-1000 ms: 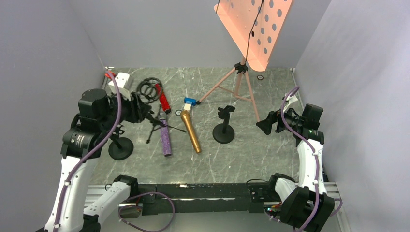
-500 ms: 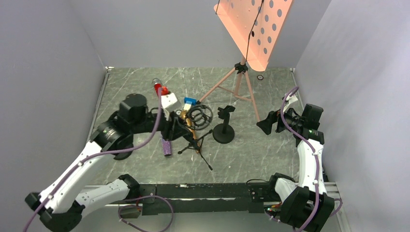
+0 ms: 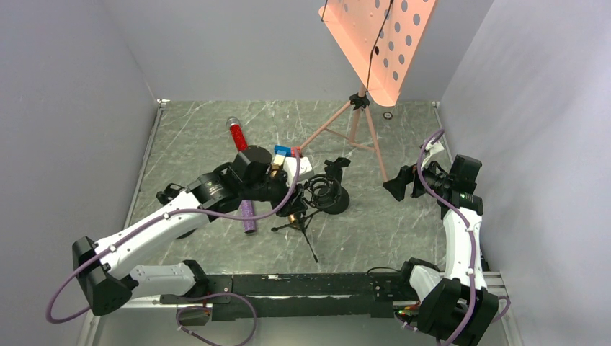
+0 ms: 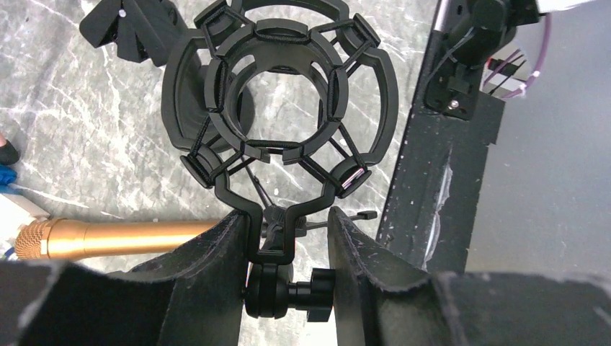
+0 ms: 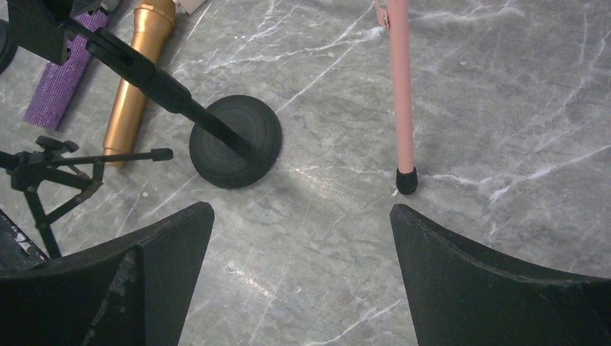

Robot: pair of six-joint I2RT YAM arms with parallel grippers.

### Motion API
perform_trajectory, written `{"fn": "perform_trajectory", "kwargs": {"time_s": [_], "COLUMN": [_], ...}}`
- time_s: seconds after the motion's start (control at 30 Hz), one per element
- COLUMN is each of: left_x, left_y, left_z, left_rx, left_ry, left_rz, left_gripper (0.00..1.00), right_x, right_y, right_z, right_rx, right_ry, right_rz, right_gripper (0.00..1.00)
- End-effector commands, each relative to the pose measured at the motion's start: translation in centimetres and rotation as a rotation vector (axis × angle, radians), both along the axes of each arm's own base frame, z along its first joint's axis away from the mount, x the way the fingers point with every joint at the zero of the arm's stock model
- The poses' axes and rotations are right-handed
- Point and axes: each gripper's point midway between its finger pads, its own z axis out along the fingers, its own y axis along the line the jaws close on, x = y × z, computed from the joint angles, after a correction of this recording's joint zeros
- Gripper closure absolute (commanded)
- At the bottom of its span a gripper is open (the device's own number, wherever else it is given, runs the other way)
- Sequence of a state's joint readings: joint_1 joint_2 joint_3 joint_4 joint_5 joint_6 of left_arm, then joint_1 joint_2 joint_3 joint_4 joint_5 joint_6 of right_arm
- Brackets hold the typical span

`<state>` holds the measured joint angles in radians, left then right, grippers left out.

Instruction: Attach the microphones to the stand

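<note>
Left claw [image 4: 284,234] is clenched on the neck of the tripod stand [image 4: 274,292], just under its black ring cradle [image 4: 281,108], one finger pressing on each side. Seen from above, that cradle hangs over the left part of the foot of the round-foot stand [image 5: 234,140], which stands mid-worktop [image 3: 403,231]. The tripod's legs splay at the near left of that stand, and I cannot tell whether they touch the worktop.

Gold microphone [image 5: 137,79] lies flat just left of the round-foot stand, partly under the left arm, on no stand. Purple microphone [image 3: 248,216] lies flat farther left of it, beyond the gold one. Red microphone [image 3: 236,135] lies well apart from it, far to the left and towards the back wall. Blue-and-white block [image 3: 281,151] sits at the gold microphone's head end, just behind and to the left of the round-foot stand. Pink music stand [image 3: 353,122] rises behind it, a little to the right. Right claw [image 5: 299,216] hovers to the right of the round-foot stand, spread wide with nothing between its fingers.
</note>
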<state>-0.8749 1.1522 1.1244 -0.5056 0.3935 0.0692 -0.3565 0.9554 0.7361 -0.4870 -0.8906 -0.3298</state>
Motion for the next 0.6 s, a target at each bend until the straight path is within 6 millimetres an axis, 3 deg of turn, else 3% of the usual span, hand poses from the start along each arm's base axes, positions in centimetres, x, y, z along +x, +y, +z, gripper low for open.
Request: {"fn": "perform_trajectory", "kwargs": {"time_s": [0.0, 0.13, 0.2, 0.4, 0.57], "left_x": [1.9, 2.4, 2.7, 3.3, 3.3], "left_y": [-1.9, -2.4, -2.5, -1.8, -0.8], "left_z": [2.3, 0.7, 0.1, -0.6, 1.7], "left_rx": [-0.095, -0.068, -0.056, -0.034, -0.062], "left_ry": [-0.101, -0.067, -0.055, -0.042, -0.087], "left_rz": [0.014, 0.029, 0.041, 0.11, 0.142], "left_gripper": [0.96, 0.93, 0.88, 0.32, 0.04], "right_x": [0.5, 0.4, 0.4, 0.3, 0.3], "right_y": [-0.1, -0.1, -0.1, 0.0, 0.0], "right_z": [1.2, 1.2, 1.2, 1.3, 1.5], "right_rx": [-0.039, -0.04, -0.041, -0.04, -0.043], "right_ry": [-0.067, -0.069, -0.07, -0.077, -0.085], "right_rz": [0.014, 0.014, 0.015, 0.02, 0.02], "right_gripper": [0.0, 0.0, 0.0, 0.0, 0.0]}}
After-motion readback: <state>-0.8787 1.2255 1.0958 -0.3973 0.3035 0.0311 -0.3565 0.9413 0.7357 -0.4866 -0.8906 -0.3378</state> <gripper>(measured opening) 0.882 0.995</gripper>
